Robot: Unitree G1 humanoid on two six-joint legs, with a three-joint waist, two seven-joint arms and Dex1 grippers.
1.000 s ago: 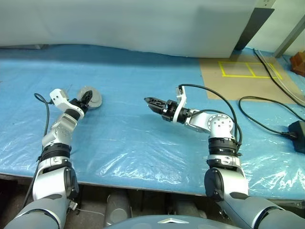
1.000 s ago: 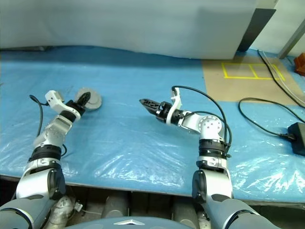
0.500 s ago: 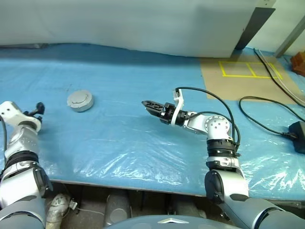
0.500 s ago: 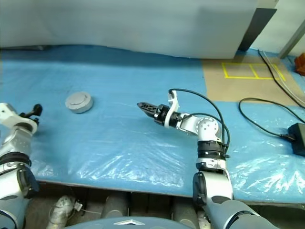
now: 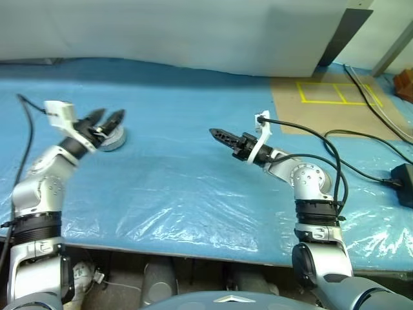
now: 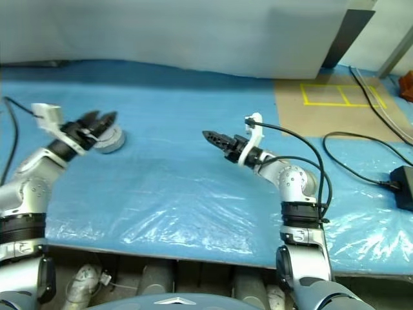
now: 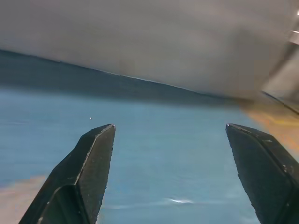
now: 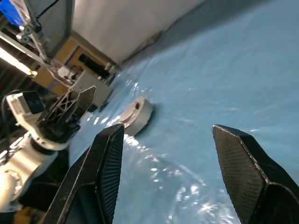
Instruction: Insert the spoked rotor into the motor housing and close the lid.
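Back over from the table's left edge, left gripper [image 5: 108, 118] hovers spread and empty just above the round silver-grey lidded motor housing [image 5: 113, 140], a closed puck on blue plastic sheeting [image 5: 174, 187]. Right gripper [image 5: 218, 134] hangs mid-table, fingers apart, empty.

The left gripper [image 5: 107, 119] has let go of the closed motor housing [image 5: 113, 140], swung out to the left and come back raised over it, jaws spread, while the right gripper [image 5: 216, 134] shifted slightly right.
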